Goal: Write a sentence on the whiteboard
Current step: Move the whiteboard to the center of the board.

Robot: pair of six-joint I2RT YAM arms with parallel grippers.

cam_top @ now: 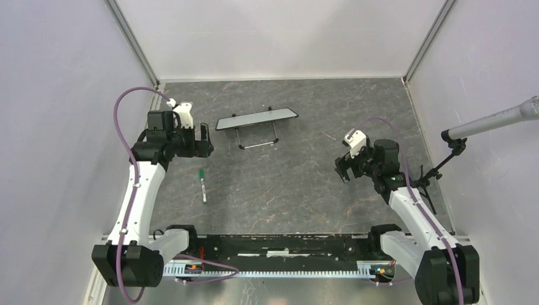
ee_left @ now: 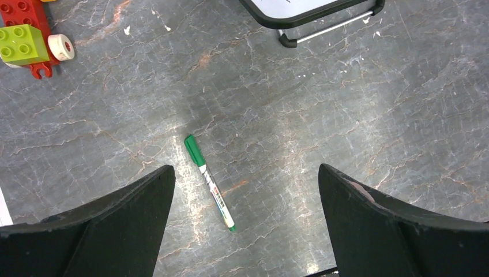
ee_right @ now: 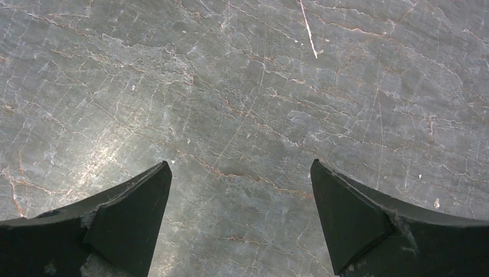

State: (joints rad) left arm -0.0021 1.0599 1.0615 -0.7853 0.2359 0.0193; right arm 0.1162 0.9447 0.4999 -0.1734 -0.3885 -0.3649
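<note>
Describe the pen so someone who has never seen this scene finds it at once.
On the dark grey marbled tabletop, look in the left half, just nearer than the left arm's open black gripper. A slim white marker with a green cap lies flat there, untouched. It is a thin stick, unlike the wide black-framed white whiteboard standing farther back.

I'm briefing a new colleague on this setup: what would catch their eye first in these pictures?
Likely the green marker pen lying loose on the grey veined tabletop, near the open left gripper. Beyond it, the small black-framed whiteboard stands tilted on its wire stand, farther back. Red and green toy bricks peek in at the left wrist view's top-left corner.
</note>
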